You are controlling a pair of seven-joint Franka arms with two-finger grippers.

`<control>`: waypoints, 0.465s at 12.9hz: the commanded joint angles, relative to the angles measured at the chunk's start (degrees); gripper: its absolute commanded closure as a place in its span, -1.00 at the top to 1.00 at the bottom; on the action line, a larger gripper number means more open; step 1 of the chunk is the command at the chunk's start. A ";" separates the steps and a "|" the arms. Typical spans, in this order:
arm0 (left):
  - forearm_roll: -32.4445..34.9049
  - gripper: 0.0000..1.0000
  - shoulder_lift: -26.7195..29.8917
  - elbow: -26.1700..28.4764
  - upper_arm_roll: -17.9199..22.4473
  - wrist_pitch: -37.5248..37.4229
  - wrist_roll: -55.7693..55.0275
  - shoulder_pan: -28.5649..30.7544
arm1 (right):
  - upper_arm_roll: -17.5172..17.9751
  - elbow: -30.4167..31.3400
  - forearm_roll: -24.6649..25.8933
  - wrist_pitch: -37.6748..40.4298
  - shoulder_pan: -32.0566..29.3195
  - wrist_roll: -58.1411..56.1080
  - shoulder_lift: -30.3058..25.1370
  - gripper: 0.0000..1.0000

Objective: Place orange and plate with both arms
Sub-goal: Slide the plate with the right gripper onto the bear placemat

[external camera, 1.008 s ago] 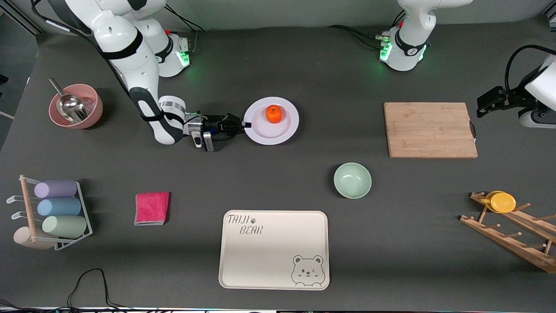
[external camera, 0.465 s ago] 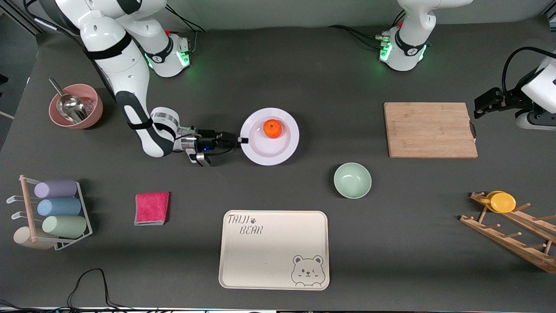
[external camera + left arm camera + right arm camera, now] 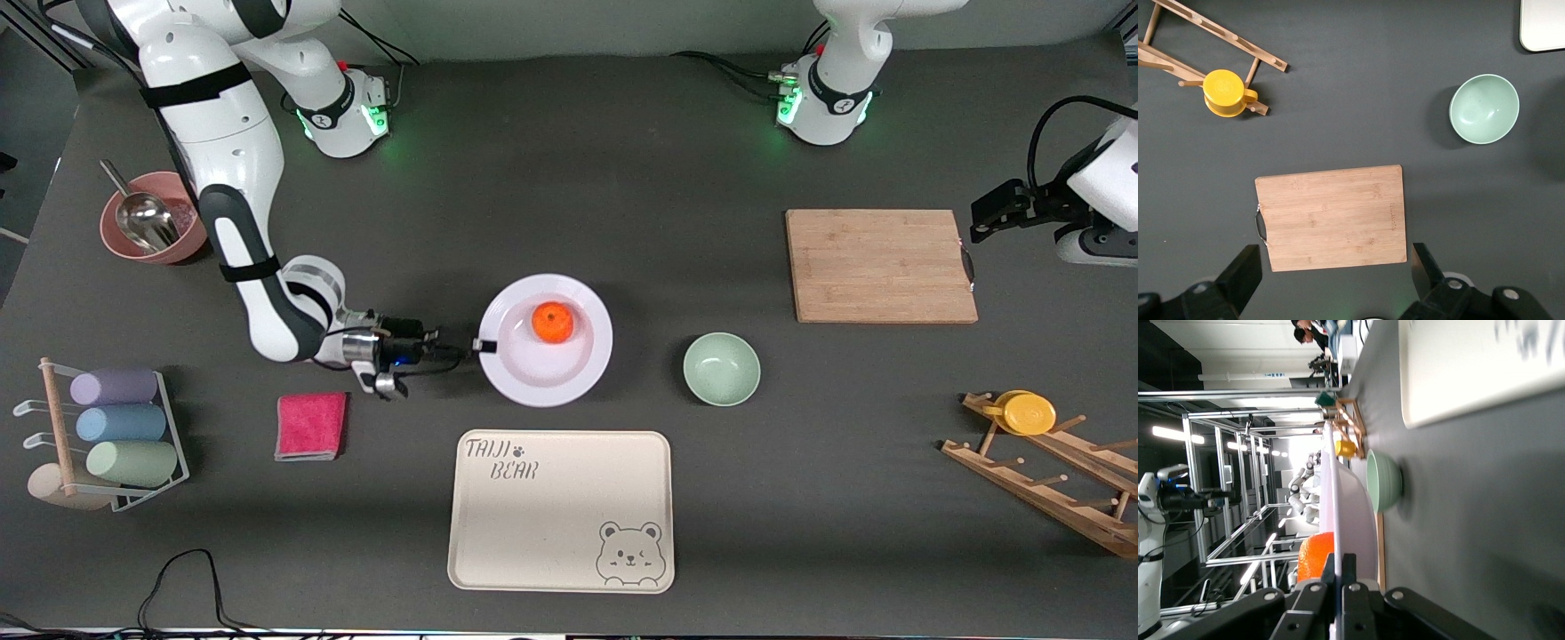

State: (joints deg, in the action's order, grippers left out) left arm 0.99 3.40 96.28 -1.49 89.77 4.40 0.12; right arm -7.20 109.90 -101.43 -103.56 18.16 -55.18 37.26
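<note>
Above the dark table [image 3: 622, 178], your right hand [image 3: 478, 346] is clamped on the plate [image 3: 533, 373] rim, orange [image 3: 553, 322] aboard, mid-frame; next, lower it flat. Left hand [image 3: 1331, 280], fingers apart, waits at the frame's right edge.

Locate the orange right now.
In the front view the orange sits on the white plate, which the right gripper holds by its rim, beside the green bowl and farther from the camera than the bear tray.

Dark grey table [image 3: 569, 178] — metal-framed lab, bright ceiling lights
</note>
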 commanded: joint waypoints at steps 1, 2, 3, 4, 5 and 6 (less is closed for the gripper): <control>-0.46 1.00 0.21 0.05 0.26 0.41 -0.54 -0.47 | -1.41 -14.58 1.49 -1.02 0.21 5.24 8.77 -1.00; -0.46 1.00 0.21 0.05 0.35 0.41 -0.54 -0.56 | -1.41 -19.32 2.19 -2.16 0.12 6.65 11.75 -1.00; -0.46 1.00 0.21 0.05 0.35 0.50 -0.54 -0.56 | -1.41 -24.16 2.20 -3.74 0.03 7.79 15.09 -1.00; -0.46 1.00 0.12 0.05 0.35 0.58 -0.54 -0.47 | -1.41 -28.56 2.20 -5.06 0.03 8.68 18.26 -1.00; -0.46 1.00 0.12 0.05 0.35 0.58 -0.54 -0.47 | -1.32 -32.60 2.20 -7.07 0.03 9.55 20.90 -1.00; -0.46 1.00 0.20 0.13 0.35 0.50 -0.54 -0.47 | -1.32 -36.38 2.37 -8.57 -0.06 11.83 23.36 -1.00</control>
State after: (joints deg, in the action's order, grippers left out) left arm 0.97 3.38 96.28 -1.50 89.84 4.40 0.12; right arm -8.50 84.44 -100.15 -110.59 18.22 -48.69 53.88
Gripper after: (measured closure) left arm 0.000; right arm 0.960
